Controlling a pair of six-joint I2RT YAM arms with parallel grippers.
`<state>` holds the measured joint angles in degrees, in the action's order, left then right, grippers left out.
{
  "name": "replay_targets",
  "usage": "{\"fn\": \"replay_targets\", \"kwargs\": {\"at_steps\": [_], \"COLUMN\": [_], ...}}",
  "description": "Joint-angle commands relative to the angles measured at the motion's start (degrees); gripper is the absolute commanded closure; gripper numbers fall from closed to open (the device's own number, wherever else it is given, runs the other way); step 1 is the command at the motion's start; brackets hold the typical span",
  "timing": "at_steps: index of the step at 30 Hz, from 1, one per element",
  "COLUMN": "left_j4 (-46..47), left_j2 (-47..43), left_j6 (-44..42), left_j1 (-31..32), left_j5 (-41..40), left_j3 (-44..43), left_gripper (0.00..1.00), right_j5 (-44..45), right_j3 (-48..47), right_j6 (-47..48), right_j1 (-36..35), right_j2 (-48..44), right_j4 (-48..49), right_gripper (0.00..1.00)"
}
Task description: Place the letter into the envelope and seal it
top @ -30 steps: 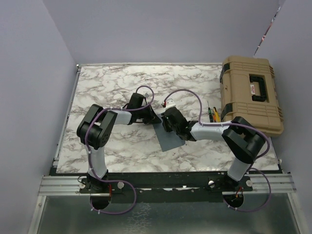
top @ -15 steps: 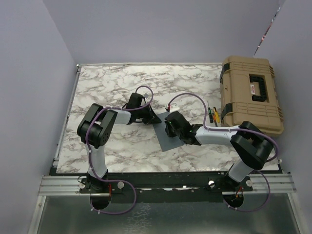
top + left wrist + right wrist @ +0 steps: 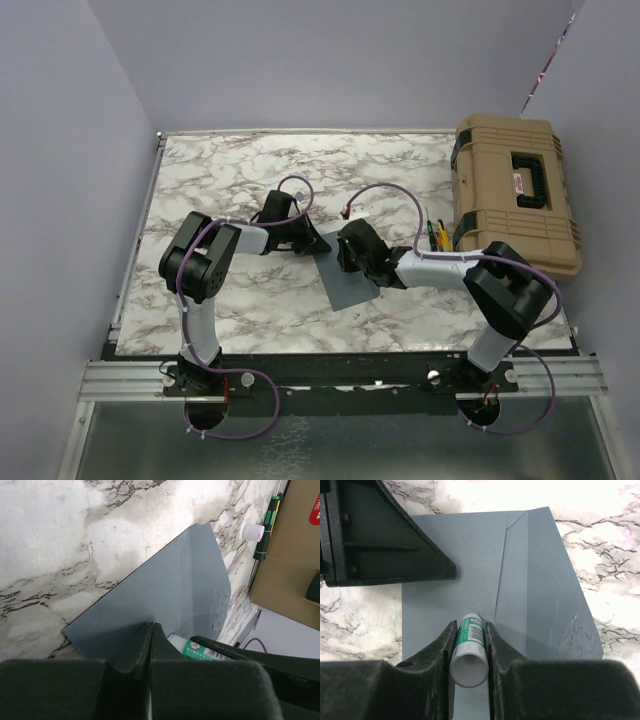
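The slate-grey envelope lies flat on the marble table, its flap spread open beside the fold. My left gripper is shut, and its tips press down on the envelope body. My right gripper is shut on a green-and-white glue stick, whose tip touches the envelope next to the fold line. The glue stick also shows in the left wrist view, just right of the left fingers. The letter shows in no view.
A tan hard case stands at the table's right edge, with screwdrivers lying beside it. A small white cap lies near the screwdrivers. The left gripper's black body sits close beside the right gripper's fingers.
The right gripper, with the glue stick in it, slid a little toward the near edge over the envelope and back. Its elbow shifted. The left gripper stayed pressed on the envelope.
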<state>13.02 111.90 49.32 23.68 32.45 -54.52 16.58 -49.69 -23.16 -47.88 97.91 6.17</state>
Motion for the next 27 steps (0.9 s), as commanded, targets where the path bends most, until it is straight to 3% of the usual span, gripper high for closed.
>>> {"fn": "replay_targets", "kwargs": {"at_steps": [1,8,18,27], "left_j4": [-8.1,-7.4,-7.2,-7.1], "left_j2": [4.7,4.9,4.5,4.5], "left_j6": [-2.0,-0.9,-0.6,-0.8], "left_j1": [-0.3,-0.3,-0.3,-0.3], "left_j5": [-4.7,-4.1,-3.4,-3.4], "left_j3": [2.3,2.5,3.6,3.5], "left_gripper": [1.0,1.0,1.0,1.0], "right_j5": [-3.1,-6.1,-2.3,-3.6], "right_j3": [5.2,12.4,-1.1,5.5], "right_j6": [-2.2,-4.3,-2.6,-3.2], "right_j1": [0.3,-0.3,1.3,1.0], "right_j2": [-1.8,-8.0,3.5,-5.3], "right_j4": [-5.4,-5.6,-8.7,-11.8], "right_gripper": [1.0,1.0,1.0,1.0]}}
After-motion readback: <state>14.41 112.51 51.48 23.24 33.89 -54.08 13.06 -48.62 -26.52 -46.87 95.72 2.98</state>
